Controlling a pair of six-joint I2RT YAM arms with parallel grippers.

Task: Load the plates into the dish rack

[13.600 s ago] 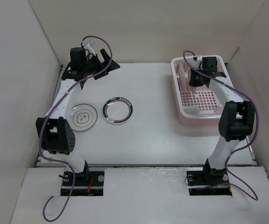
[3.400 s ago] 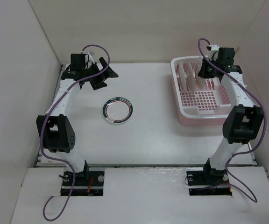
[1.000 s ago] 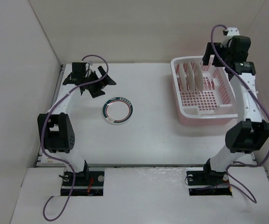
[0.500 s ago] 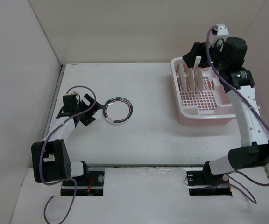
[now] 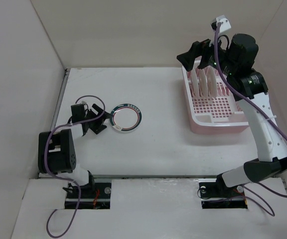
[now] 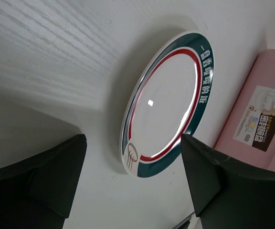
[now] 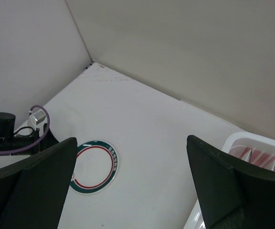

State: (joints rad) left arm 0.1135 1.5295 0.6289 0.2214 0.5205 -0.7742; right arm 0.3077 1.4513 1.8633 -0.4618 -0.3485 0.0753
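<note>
One plate [image 5: 125,117], white with a dark green rim band and a red ring, lies flat on the table left of centre. My left gripper [image 5: 102,125] sits low at its left edge, open. In the left wrist view the plate [image 6: 166,105] lies just ahead of the left gripper [image 6: 132,191], with nothing between the fingers. Three plates [image 5: 205,82] stand upright in the pink dish rack [image 5: 217,119] at the right. My right gripper [image 5: 191,59] hangs open and empty high over the rack's far left corner. Its wrist view shows the plate [image 7: 93,166] far below.
White walls close in the table on the left, back and right. A purple cable [image 5: 86,102] loops over the left arm. The rack's pink side with a label [image 6: 257,119] shows beyond the plate. The rack's white rim [image 7: 252,140] is at the right wrist view's edge.
The left arm has swung from the back of the table down to the plate's left edge, and its jaws have narrowed a little. The right arm has risen and moved left over the rack.
</note>
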